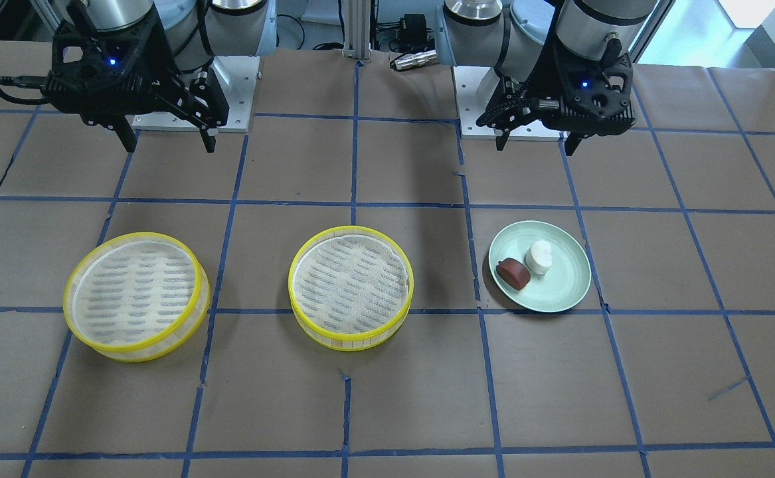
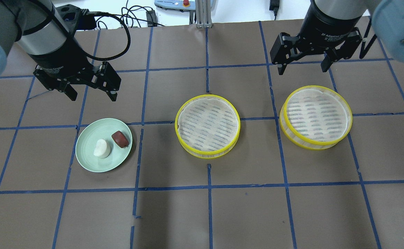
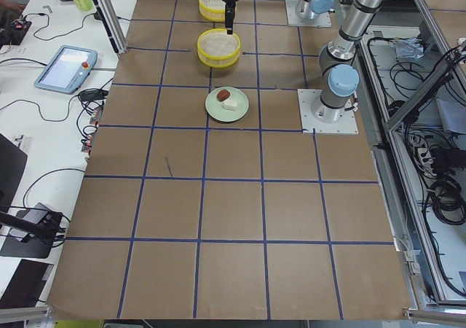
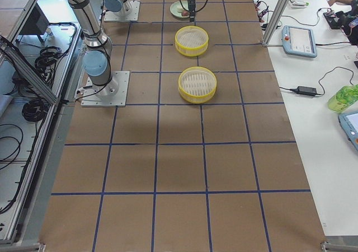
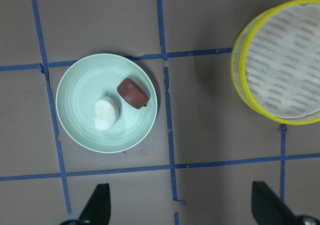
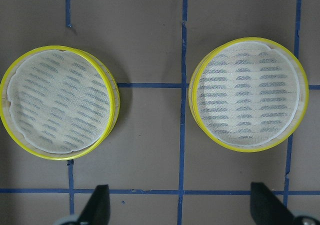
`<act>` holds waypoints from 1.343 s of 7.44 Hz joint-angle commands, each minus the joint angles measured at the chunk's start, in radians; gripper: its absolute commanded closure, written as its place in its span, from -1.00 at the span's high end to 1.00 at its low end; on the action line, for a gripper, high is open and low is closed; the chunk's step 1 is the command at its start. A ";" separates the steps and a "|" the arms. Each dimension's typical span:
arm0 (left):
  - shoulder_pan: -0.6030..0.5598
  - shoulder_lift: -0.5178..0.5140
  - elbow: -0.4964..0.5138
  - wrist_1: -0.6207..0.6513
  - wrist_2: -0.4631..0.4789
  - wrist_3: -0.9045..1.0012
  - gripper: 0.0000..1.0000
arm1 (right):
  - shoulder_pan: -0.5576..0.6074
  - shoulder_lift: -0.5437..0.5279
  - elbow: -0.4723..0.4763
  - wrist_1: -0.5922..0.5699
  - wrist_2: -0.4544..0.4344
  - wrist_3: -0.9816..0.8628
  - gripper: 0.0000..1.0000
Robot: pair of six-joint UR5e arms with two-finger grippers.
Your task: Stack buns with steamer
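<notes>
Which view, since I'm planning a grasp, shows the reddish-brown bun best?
The left wrist-mounted view: the reddish-brown bun is largest there, seen from above, unobstructed, on the plate beside the white bun. Overhead and front-facing views show it smaller, exterior left as a speck, exterior right hardly, right wrist not at all.

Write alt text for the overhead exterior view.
On a brown gridded table, a pale green plate at left holds a white bun and a reddish-brown bun; two empty yellow-rimmed steamer trays sit at centre and right. The left tool and right tool hover open, holding nothing.
</notes>
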 commanded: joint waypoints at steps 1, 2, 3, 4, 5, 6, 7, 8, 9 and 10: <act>0.000 0.001 0.000 0.001 0.001 0.005 1.00 | -0.018 0.005 -0.003 0.013 0.003 0.000 0.99; 0.001 0.002 -0.003 -0.010 0.007 0.006 1.00 | -0.024 0.005 0.001 0.013 0.003 -0.003 0.99; 0.015 -0.002 -0.008 -0.011 0.010 0.046 1.00 | -0.044 0.008 0.003 0.010 0.003 -0.011 0.99; 0.043 -0.005 -0.058 0.022 0.007 0.104 1.00 | -0.118 0.016 0.009 0.019 -0.012 -0.058 0.98; 0.082 -0.005 -0.138 0.088 0.007 0.143 1.00 | -0.227 0.016 0.016 0.052 -0.014 -0.095 0.97; 0.137 -0.012 -0.230 0.189 0.007 0.252 1.00 | -0.304 0.049 0.050 0.053 -0.015 -0.242 0.97; 0.187 -0.018 -0.337 0.322 0.004 0.290 1.00 | -0.376 0.080 0.096 0.030 -0.069 -0.353 0.97; 0.216 -0.041 -0.427 0.434 0.005 0.327 1.00 | -0.434 0.127 0.148 -0.061 -0.083 -0.409 0.96; 0.219 -0.091 -0.480 0.525 0.007 0.336 1.00 | -0.467 0.199 0.211 -0.210 -0.083 -0.476 0.92; 0.219 -0.154 -0.500 0.585 0.008 0.339 0.91 | -0.481 0.253 0.284 -0.383 -0.072 -0.495 0.89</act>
